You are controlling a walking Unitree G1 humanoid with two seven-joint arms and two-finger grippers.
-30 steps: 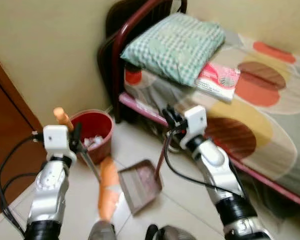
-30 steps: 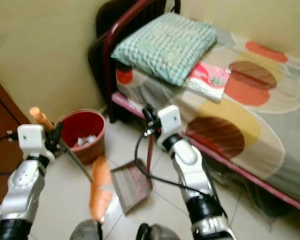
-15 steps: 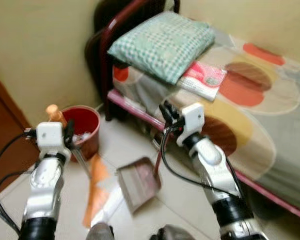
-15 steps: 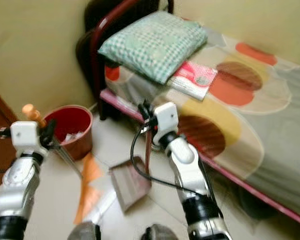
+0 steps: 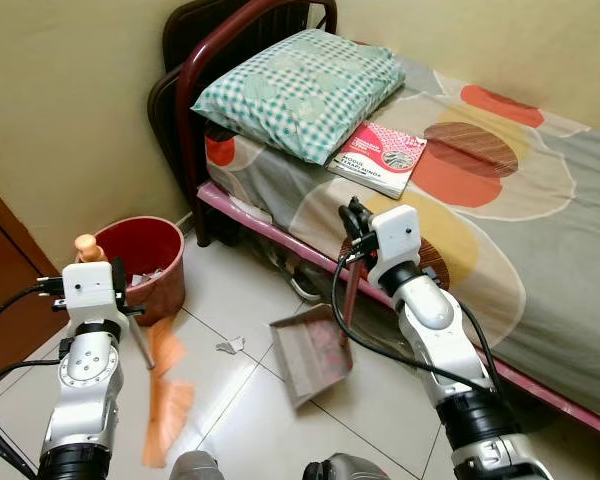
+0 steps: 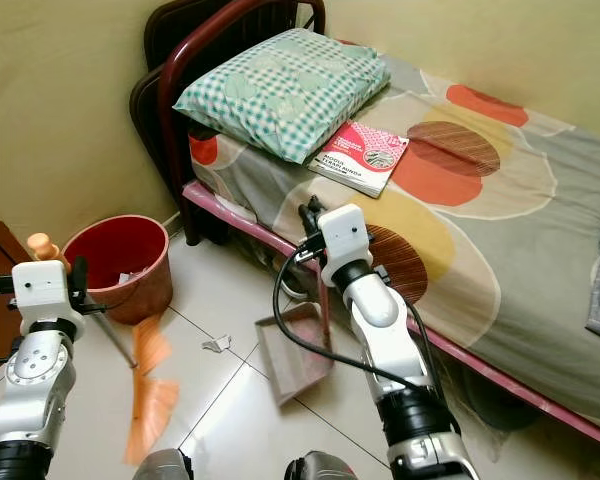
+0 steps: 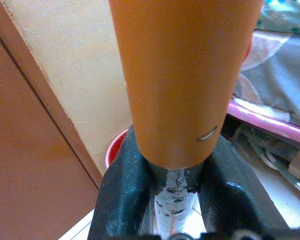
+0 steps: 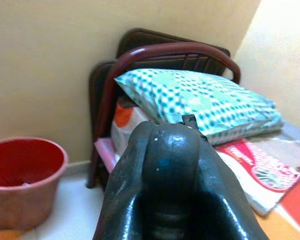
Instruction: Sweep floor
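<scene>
My left gripper (image 5: 118, 283) is shut on the orange-handled broom (image 5: 86, 246); its blurred orange bristles (image 5: 164, 395) reach the floor tiles to my left. In the left wrist view the black fingers (image 7: 122, 192) clamp the broom handle (image 7: 182, 80). My right gripper (image 5: 354, 224) is shut on the upright handle (image 5: 349, 292) of the maroon dustpan (image 5: 312, 352), which rests on the floor beside the bed. A small scrap of paper (image 5: 229, 345) lies on the tiles between bristles and dustpan. The right wrist view has the fingers (image 8: 127, 200) closed around the dark handle top (image 8: 171, 165).
A red bucket (image 5: 148, 265) with paper scraps stands by the wall at the left. The bed (image 5: 500, 190) with a dark red frame (image 5: 190, 110), checked pillow (image 5: 300, 85) and red book (image 5: 378, 157) runs along the right. A brown door (image 5: 5, 290) is at far left.
The camera has shifted, so the whole scene sits more to the left. The dustpan has moved right, away from the broom bristles, exposing a paper scrap.
</scene>
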